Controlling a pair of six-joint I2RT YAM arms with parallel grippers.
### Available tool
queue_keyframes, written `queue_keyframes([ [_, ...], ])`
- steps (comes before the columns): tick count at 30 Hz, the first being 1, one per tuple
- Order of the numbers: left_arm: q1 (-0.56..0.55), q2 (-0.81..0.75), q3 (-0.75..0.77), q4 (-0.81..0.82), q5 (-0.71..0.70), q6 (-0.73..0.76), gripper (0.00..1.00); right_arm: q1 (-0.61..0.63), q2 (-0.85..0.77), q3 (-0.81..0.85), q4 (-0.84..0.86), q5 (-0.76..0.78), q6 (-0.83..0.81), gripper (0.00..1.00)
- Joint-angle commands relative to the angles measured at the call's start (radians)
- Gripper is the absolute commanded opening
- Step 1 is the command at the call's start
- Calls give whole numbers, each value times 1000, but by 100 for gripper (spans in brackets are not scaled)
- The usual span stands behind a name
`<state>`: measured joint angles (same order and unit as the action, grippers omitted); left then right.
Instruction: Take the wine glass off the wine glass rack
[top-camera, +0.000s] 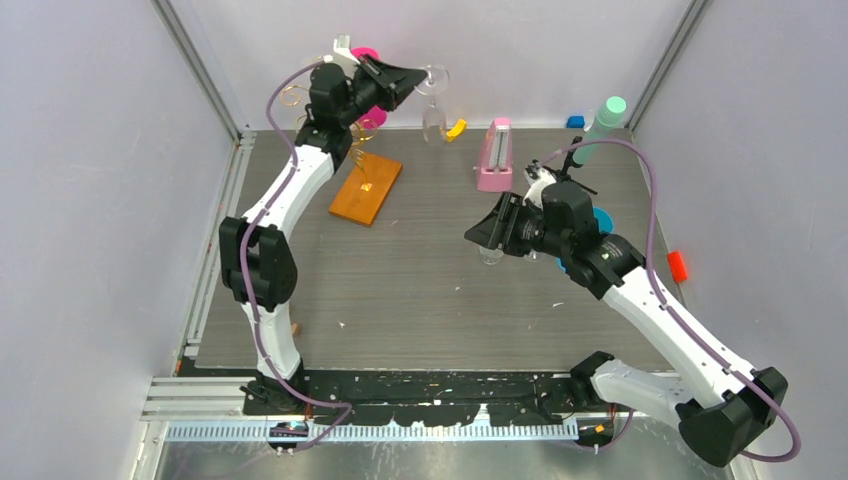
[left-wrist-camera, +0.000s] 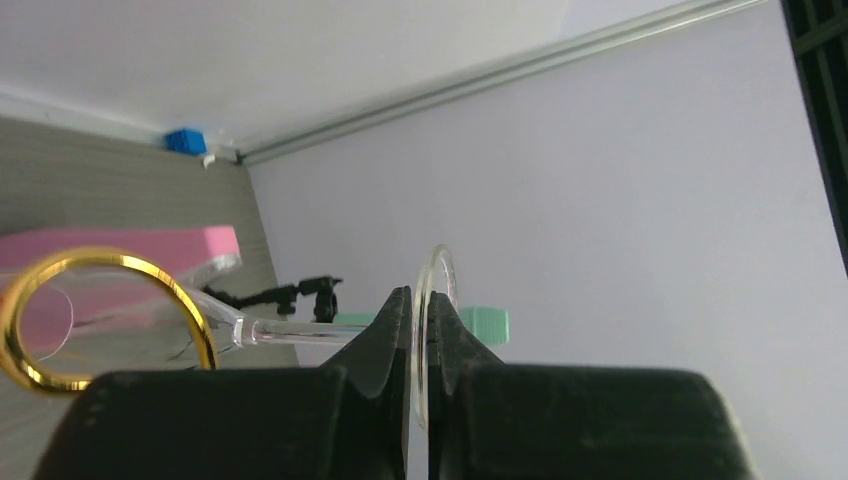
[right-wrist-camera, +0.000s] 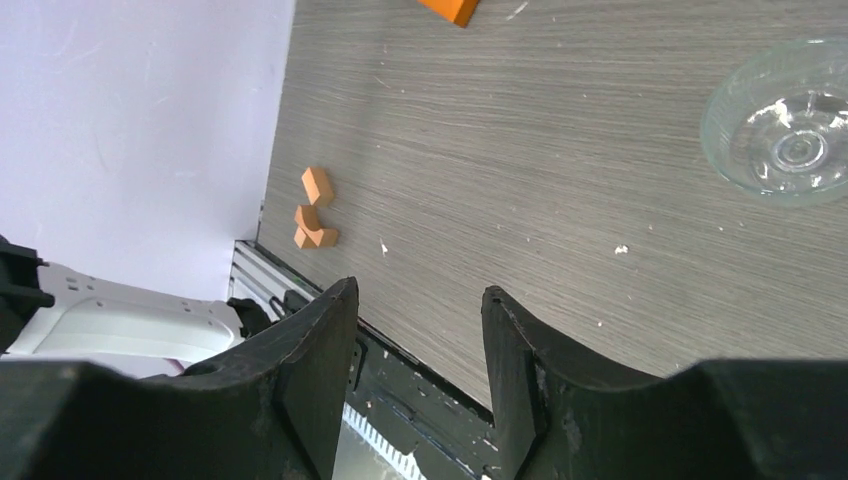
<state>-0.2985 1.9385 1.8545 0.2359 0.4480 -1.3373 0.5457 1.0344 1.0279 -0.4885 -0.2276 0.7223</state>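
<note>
1. The wine glass (top-camera: 433, 120) is in the air at the far middle of the surface (top-camera: 420, 300). It is held out past the left fingers (left-wrist-camera: 385, 345), to the right of the wine glass rack (top-camera: 366, 186).
2. Grip: the left fingers are pinched shut on the rim of the foot (left-wrist-camera: 441, 272), which shows edge-on between them. The stem runs sideways from there to the bowl. It's a thin-edge pinch on glass, so I judge it slip-prone.
3. Rack relation: in the left wrist view a gold loop (left-wrist-camera: 100, 258) sits at the bowl end of the stem. I can't tell whether the stem is threaded through it or only passes behind it. In the top view the glass looks off to the side of the rack's visible curls, with no contact that I can make out.
4. Step, my read: lift-off and withdrawal. The glass is grasped and is either leaving the rack arm or just out of it. It has not been set down yet.
5. Next move calls for:
   - a slow, straight pull along the loop's open side, with no wrist twist, so the stem doesn't hook the wire
   - confirming the bowl is clear before lowering
   - bringing the glass to the right fingers to hand it over
6. Right fingers (right-wrist-camera: 320, 370) are spread apart and empty, hovering well above the surface mid-right. A clear glass piece (right-wrist-camera: 790, 125) stands on the surface below them, untouched. Keep the drop spot away from it.
</note>
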Motion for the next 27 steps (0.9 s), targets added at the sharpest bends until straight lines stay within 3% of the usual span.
queue_keyframes([
  [1,-40,-109,-102,107,69,-70,0,0,-75,-26,170,-2,4,55],
  [8,-96,-264,-300,83,64,-116,0,0,-147,-56,380,24,-79,63],
  [15,-114,-469,-536,80,58,-217,0,0,-112,-29,493,30,-239,68],
  [22,-140,-637,-713,45,114,-284,0,3,-85,-62,633,-190,-425,69],
  [27,-145,-714,-770,34,146,-316,0,14,-46,-62,699,-308,-470,69],
])
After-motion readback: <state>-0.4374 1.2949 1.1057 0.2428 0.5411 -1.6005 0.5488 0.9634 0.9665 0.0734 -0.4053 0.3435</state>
